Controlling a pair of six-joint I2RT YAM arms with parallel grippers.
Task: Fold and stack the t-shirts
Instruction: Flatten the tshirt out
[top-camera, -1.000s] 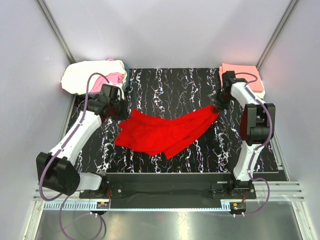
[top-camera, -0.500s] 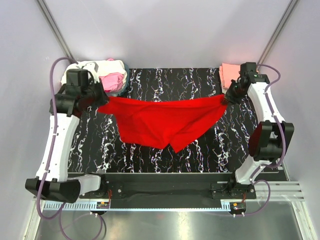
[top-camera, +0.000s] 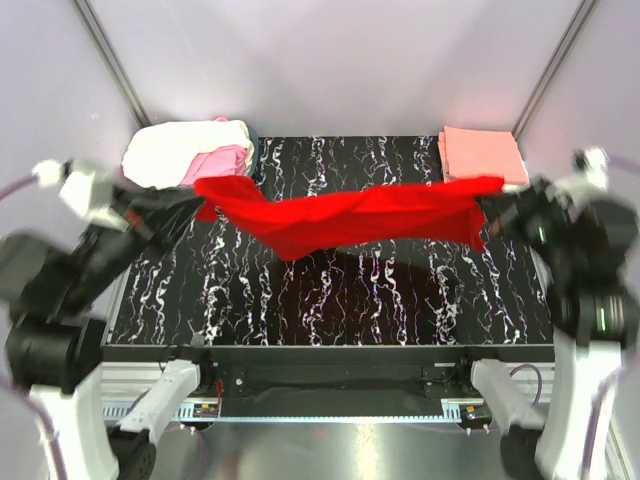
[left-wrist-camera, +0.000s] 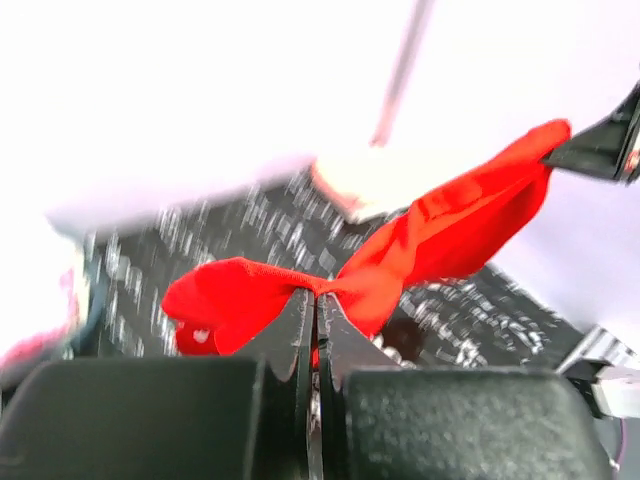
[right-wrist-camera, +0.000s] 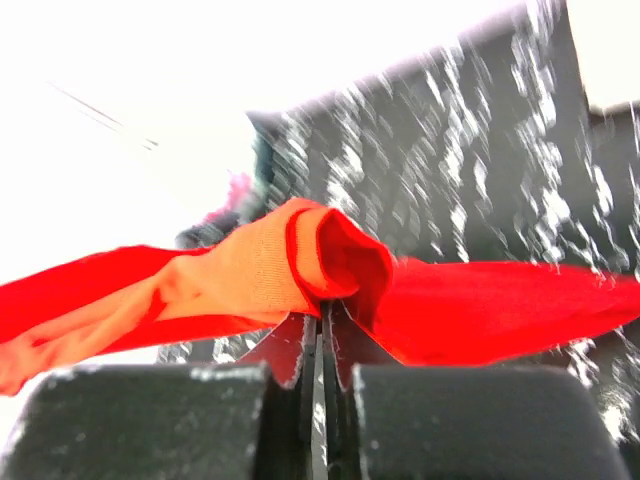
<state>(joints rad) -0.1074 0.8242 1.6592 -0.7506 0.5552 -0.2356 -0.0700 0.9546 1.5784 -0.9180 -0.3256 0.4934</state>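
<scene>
The bright red t-shirt (top-camera: 345, 216) hangs stretched in the air between both grippers, high above the black marbled table (top-camera: 330, 300). My left gripper (top-camera: 200, 203) is shut on its left end, seen in the left wrist view (left-wrist-camera: 316, 297). My right gripper (top-camera: 492, 192) is shut on its right end, seen in the right wrist view (right-wrist-camera: 325, 308). A heap of cream-white t-shirt (top-camera: 180, 150) and pink t-shirt (top-camera: 222, 163) lies at the back left corner. A folded salmon-pink t-shirt (top-camera: 482, 154) lies at the back right corner.
White walls with metal corner posts (top-camera: 108, 55) enclose the table on three sides. The arm bases and a metal rail (top-camera: 330, 395) run along the near edge. Both arms are raised high and appear large at the left and right sides.
Both arms have lifted and pulled apart. The red shirt rose off the table and now hangs taut as a band between the grippers.
</scene>
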